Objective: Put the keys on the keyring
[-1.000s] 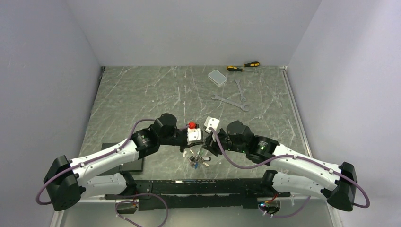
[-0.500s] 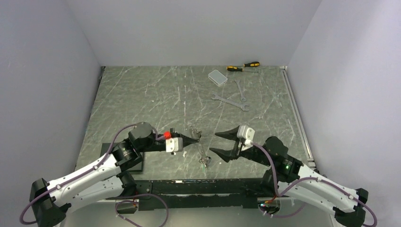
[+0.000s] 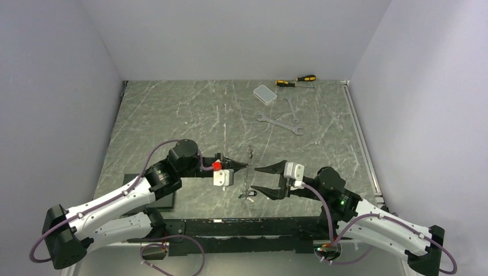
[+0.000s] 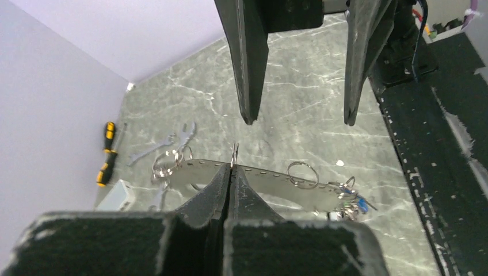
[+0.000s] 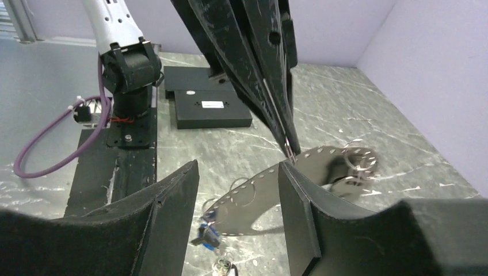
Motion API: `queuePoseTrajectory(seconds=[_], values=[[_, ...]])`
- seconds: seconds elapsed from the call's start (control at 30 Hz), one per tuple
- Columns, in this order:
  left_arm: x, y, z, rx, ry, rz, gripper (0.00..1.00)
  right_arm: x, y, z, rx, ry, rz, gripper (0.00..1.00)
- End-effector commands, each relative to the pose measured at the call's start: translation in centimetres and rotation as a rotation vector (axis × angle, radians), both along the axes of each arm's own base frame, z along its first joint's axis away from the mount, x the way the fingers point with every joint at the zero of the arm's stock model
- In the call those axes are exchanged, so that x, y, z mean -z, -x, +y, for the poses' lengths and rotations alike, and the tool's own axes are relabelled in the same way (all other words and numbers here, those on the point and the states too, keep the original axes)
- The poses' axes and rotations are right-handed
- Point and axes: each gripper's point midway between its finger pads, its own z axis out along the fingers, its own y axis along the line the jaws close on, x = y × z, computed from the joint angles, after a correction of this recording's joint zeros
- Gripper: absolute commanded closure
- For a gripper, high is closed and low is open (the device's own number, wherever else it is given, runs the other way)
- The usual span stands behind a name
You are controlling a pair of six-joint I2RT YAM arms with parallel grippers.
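The keyring (image 4: 270, 179) shows as a curved silver band with a row of small holes along its edge. My left gripper (image 4: 232, 167) is shut on its top edge and holds it upright. In the top view it is a thin edge-on line (image 3: 249, 172). Small split rings (image 4: 302, 172) hang on it. The keys (image 4: 351, 198), one with a blue tag, hang bunched at its near end, well above the table (image 3: 248, 195). My right gripper (image 3: 257, 179) is open and empty, just right of the ring, its jaws facing it (image 5: 237, 167). The blue key (image 5: 210, 233) hangs outside them.
Two silver wrenches (image 3: 280, 123), two yellow-black screwdrivers (image 3: 296, 80) and a clear plastic box (image 3: 265, 94) lie at the back right. Black blocks (image 3: 161, 201) sit by the left arm's base. The black base rail (image 3: 241, 227) runs along the near edge.
A second ago both grippers were close together over the keys at the front. They drew apart. Now the left gripper holds the ring upright and the open right gripper has moved left towards it.
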Motion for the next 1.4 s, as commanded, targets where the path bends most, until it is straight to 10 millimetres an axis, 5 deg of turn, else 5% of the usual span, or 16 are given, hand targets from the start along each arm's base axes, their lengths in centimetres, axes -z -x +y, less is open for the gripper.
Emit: queuePoseTrajectory(seconds=[0.0, 0.07, 0.3, 0.5, 0.97, 1.37], values=[[-5.3, 0.9, 0.3, 0.070, 0.068, -0.212, 1.00, -2.6, 0.5, 0.2, -0.028, -0.052, -0.090, 0.44], [-6.3, 0.9, 0.8, 0.072, 0.059, -0.287, 1.00, -2.7, 0.4, 0.2, -0.025, -0.055, -0.099, 0.44], [-2.3, 1.4, 1.6, 0.173, -0.138, -0.432, 1.00, -2.8, 0.2, 0.6, -0.034, -0.046, -0.123, 0.45], [-1.6, 2.1, 1.4, 0.216, -0.132, -0.467, 1.00, -2.1, 0.2, 1.4, -0.059, 0.002, -0.133, 0.47], [-2.1, 2.8, 1.3, 0.207, -0.066, -0.423, 1.00, -1.2, -0.3, 2.4, -0.074, 0.042, -0.150, 0.52], [-5.0, 2.2, 0.4, 0.112, 0.069, -0.213, 1.00, -1.8, -0.3, 2.4, -0.075, 0.049, -0.162, 0.62]])
